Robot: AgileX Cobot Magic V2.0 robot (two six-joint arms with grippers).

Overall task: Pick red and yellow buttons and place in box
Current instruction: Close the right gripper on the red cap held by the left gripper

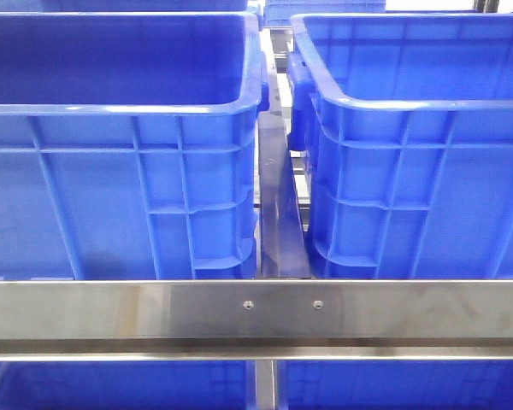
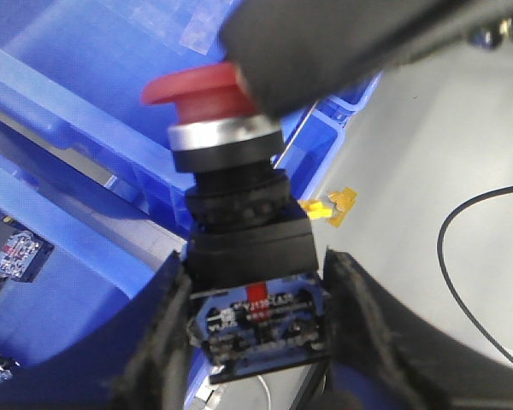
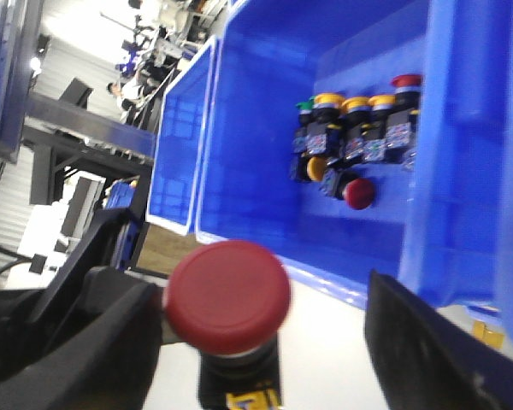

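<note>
A glossy red button (image 2: 201,85), its black body and labelled base partly hidden, sits clamped in the left gripper (image 2: 255,329). A second red button (image 3: 229,295) stands between the right gripper's (image 3: 256,342) blurred fingers; whether they grip it cannot be told. The box (image 3: 265,128) holds about six buttons, yellow and red.

Steel rail (image 1: 256,309) across front; pale floor (image 2: 427,162); dark shelving (image 3: 77,141).
</note>
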